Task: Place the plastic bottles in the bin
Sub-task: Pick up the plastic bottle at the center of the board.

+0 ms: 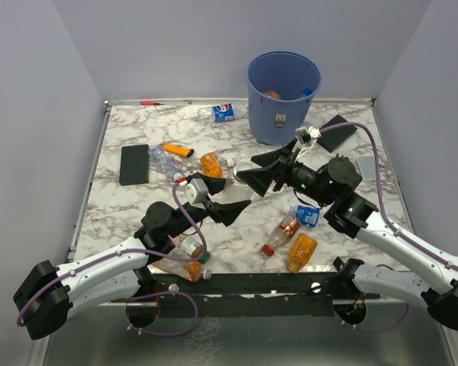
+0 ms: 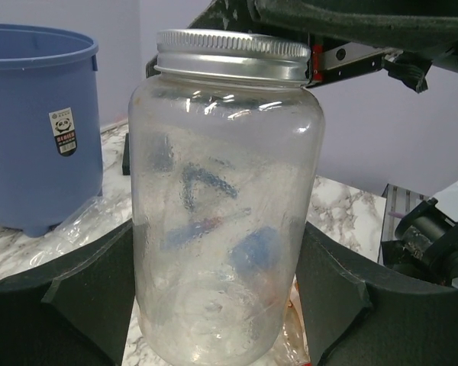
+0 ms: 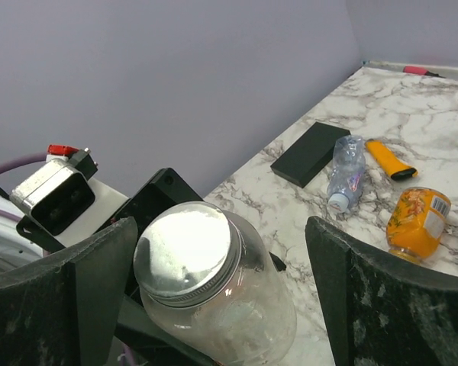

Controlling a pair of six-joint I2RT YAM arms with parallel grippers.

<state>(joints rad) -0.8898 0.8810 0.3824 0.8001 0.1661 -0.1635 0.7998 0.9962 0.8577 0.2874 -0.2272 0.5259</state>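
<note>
The left gripper (image 2: 217,305) pinches a clear jar (image 2: 225,191) by its body above the middle of the desk (image 1: 122,137), lid (image 3: 185,255) exposed, seemingly for a handover. The right gripper (image 3: 225,293) brackets that lid, jaws spread. Plastic bottles (image 1: 288,231) litter the desk, and the bin (image 1: 278,110) stands at its far edge.

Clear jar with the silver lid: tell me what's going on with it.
The left fingers grip the clear jar by its body, holding it upright. The right fingers stand spread wide on either side of its silver lid, not clamped on it. The blue bin sits at the far edge with a few items inside, and several bottles lie on the table.
</note>
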